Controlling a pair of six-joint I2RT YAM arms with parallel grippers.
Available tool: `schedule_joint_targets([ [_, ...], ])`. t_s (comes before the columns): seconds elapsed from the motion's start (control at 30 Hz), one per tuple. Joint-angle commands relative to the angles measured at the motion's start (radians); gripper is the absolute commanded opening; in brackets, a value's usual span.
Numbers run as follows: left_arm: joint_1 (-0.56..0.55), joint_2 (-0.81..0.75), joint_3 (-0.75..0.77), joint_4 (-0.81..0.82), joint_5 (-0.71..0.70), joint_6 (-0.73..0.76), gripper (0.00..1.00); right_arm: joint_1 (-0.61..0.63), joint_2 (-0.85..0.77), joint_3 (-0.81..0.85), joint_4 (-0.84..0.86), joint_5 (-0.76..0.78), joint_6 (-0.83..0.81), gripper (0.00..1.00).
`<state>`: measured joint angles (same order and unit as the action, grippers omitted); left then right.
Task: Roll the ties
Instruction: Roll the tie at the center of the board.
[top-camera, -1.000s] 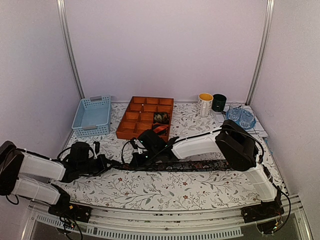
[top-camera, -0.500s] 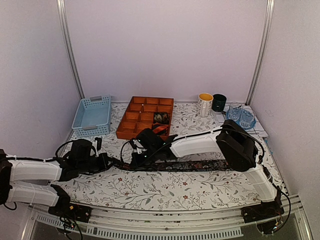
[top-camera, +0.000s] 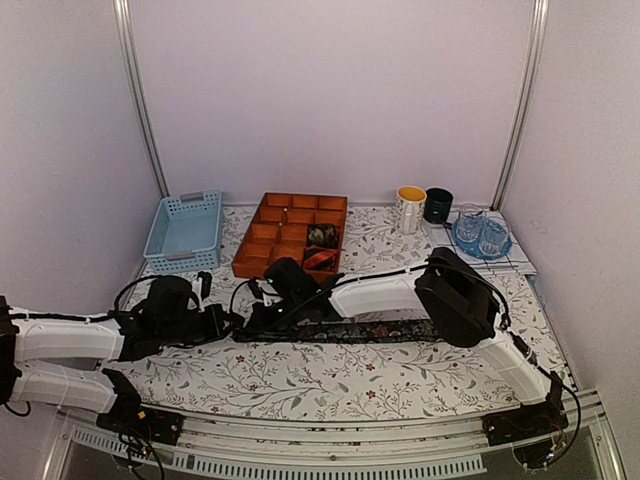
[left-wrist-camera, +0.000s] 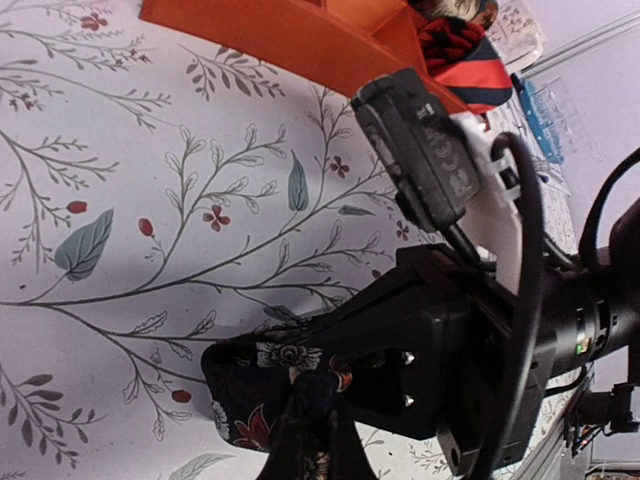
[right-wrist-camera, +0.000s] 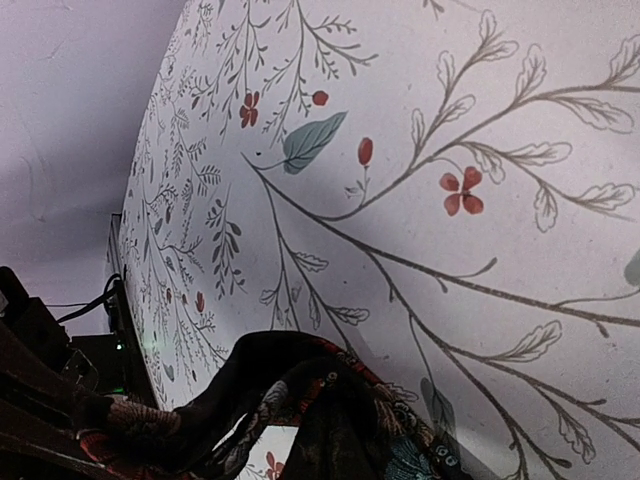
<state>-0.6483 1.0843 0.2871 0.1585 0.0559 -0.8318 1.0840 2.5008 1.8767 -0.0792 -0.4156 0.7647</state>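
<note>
**A:** Dark patterned fabric, that is your tie (top-camera: 350, 331). It lies flat in a long strip across the floral tablecloth (top-camera: 330, 385), in front of the orange tray (top-camera: 275, 235).

**B:** And what are your grippers doing?

**A:** Your left gripper (top-camera: 228, 326) is pinched tight on the tie's left end. Your right gripper (top-camera: 258, 318) sits just beside it, jaws closed on the same end, with the cloth bunched up there.

**B:** You also have two coils in the tray. The dark coil (top-camera: 322, 235) sits in a right-hand compartment, and the red-and-black coil (top-camera: 320, 258) is in the compartment just nearer you.
</note>
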Motion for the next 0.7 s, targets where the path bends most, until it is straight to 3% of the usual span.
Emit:
schedule_joint_targets([
  [0.0,-0.020,-0.009,0.019,-0.005,-0.014,-0.015,0.00,0.014,0.117,-0.007,-0.034,-0.059,0.041,0.00],
  [0.17,-0.029,-0.007,0.014,-0.003,-0.047,-0.018,0.00,0.006,0.012,-0.089,0.033,-0.070,0.053,0.00],
  [0.67,-0.048,-0.051,0.054,-0.163,-0.205,0.055,0.00,-0.006,-0.273,-0.157,0.008,-0.040,-0.003,0.00],
])
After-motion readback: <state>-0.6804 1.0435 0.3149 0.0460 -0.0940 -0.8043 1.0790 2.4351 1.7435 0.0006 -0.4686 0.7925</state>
